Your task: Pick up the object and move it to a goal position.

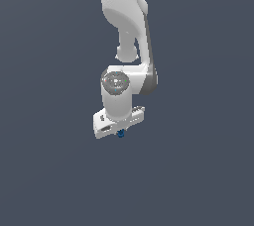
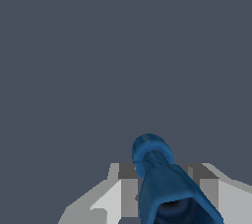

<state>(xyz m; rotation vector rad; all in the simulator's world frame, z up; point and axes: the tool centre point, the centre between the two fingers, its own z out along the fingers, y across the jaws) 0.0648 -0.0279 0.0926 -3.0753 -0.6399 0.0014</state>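
In the wrist view, nearest the camera, the object point(image 2: 165, 183) filled the space between the two grey fingers point(image 2: 120, 188), its rounded blue tip poking out beyond them toward twelve o'clock. The fingers sat close against it on either side, so the gripper point(image 2: 165, 196) appeared to be clamped on the piece rather than merely straddling it.

In the exterior view the gripper point(image 1: 119, 128) hung below the white arm point(image 1: 124, 17), and only a speck of the blue object point(image 1: 120, 133) showed under the hand at about six o'clock from the wrist flange. Beyond that lay nothing but the plain dark grey ground point(image 1: 49, 170); whether the hand was lifted clear of it could not be told, as no shadow or contact showed.

By my judgement the grasp was made and the carrying step was in hand. The next move called for holding the squeeze steady on so small a piece while travelling to the goal, which no marker showed in either view.

No containers were visible.
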